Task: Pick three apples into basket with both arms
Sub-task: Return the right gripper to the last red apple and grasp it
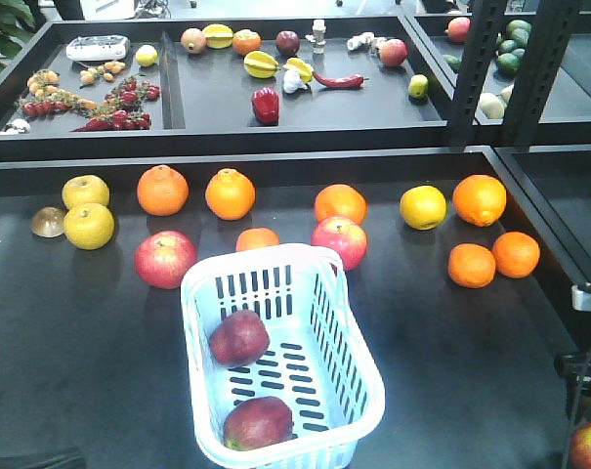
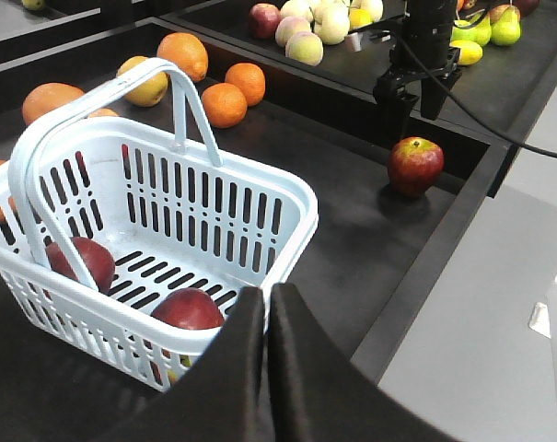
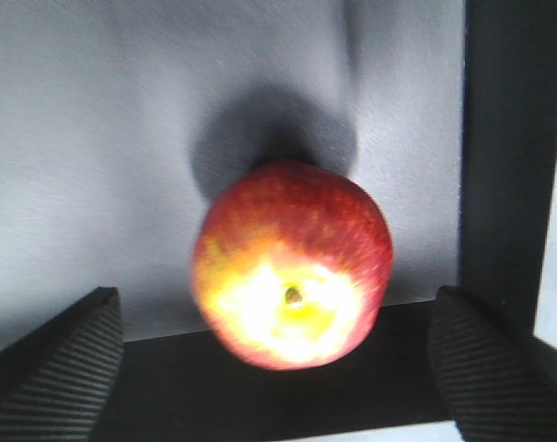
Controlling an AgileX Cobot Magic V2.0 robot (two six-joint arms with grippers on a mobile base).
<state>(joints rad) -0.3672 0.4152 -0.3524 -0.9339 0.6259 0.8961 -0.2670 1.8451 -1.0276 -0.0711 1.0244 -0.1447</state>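
The pale basket (image 1: 205,293) stands in the middle of the dark table with its handle (image 2: 103,101) raised. Two dark red apples (image 1: 239,337) (image 1: 258,422) lie inside it, also seen in the left wrist view as apples (image 2: 80,261) (image 2: 188,308). A third red apple (image 2: 415,166) (image 3: 292,267) with a yellow patch rests on the table by the right rim (image 3: 499,138). My right gripper (image 2: 413,106) (image 3: 283,368) hangs open just above that apple, with one finger to each side and clear of it. My left gripper (image 2: 266,313) is shut and empty, near the basket's front corner.
Oranges (image 1: 231,193) (image 1: 479,199), yellow fruit (image 1: 88,225) (image 1: 422,207) and pink-red apples (image 1: 164,259) (image 1: 340,240) lie behind the basket. A raised black edge (image 2: 444,221) bounds the table on the right. A back shelf (image 1: 373,117) holds mixed produce, and a black upright (image 1: 476,68) stands at right.
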